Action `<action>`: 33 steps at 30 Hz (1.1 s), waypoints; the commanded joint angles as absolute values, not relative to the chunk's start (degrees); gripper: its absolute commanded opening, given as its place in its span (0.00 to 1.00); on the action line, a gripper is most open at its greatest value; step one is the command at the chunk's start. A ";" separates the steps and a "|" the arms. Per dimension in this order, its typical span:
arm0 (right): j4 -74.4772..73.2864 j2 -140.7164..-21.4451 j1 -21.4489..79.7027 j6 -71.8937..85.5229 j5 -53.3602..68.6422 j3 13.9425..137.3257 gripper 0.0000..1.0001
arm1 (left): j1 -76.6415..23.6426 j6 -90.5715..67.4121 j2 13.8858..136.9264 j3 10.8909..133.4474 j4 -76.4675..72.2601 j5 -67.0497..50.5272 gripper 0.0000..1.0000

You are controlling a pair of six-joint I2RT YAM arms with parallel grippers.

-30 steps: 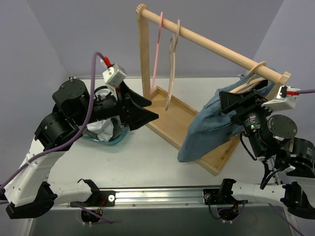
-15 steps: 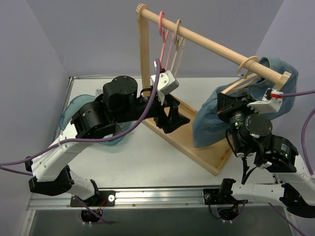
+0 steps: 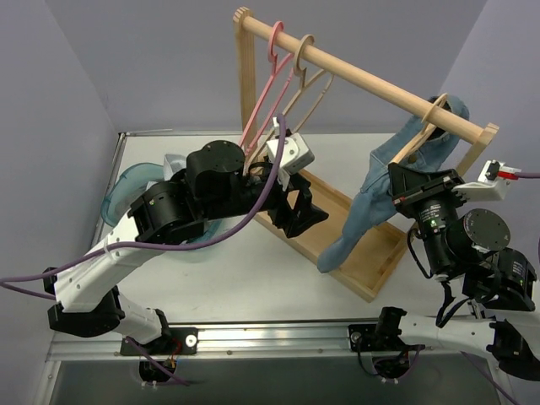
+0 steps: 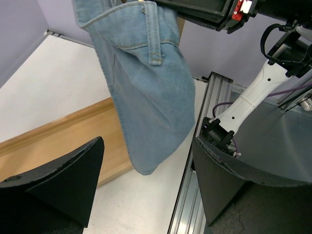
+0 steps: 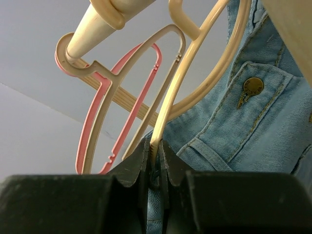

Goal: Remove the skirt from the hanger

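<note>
The blue denim skirt [image 3: 371, 211] hangs from a beige hanger [image 3: 422, 131] at the right end of the wooden rod [image 3: 363, 78]. My right gripper [image 3: 403, 179] is shut on the hanger's lower arm [image 5: 168, 105], with the skirt [image 5: 243, 131] behind the fingers [image 5: 131, 168], not pinched. My left gripper [image 3: 305, 211] stands open over the rack's base, left of the skirt and apart from it. In the left wrist view the skirt's hem [image 4: 148, 112] dangles ahead of the wide-open left gripper [image 4: 146, 183], with nothing between its fingers.
A pink hanger [image 3: 261, 110] and a bare beige hanger [image 3: 297, 89] hang at the rod's left end, beside the upright post [image 3: 245, 93]. The rack's wooden base tray [image 3: 375, 270] lies under the skirt. A teal bowl [image 3: 125, 187] with cloth sits at the left. A metal rail [image 3: 278, 336] runs along the near edge.
My left arm swung right from the teal bowl to the rack's base and opened a little wider. My right gripper shut on the hanger's arm. The skirt swung and now hangs narrower.
</note>
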State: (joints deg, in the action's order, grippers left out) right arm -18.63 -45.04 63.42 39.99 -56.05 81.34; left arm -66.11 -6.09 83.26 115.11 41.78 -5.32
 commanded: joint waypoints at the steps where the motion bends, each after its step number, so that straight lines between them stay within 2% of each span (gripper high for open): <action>1: -13.71 -45.26 63.46 38.67 -58.97 82.97 0.00 | -68.20 -4.75 85.69 116.98 38.85 -2.03 0.82; 13: -5.10 -51.32 63.55 36.04 -64.51 86.66 0.00 | -68.55 -5.62 84.64 115.32 37.70 -0.79 0.82; 22: 2.72 -50.89 63.46 37.88 -71.53 80.95 0.00 | -68.55 -5.10 82.71 114.43 38.23 1.93 0.82; 33: 12.39 -55.81 62.76 29.89 -74.09 83.06 0.00 | -68.55 -5.27 82.70 113.91 37.88 1.50 0.82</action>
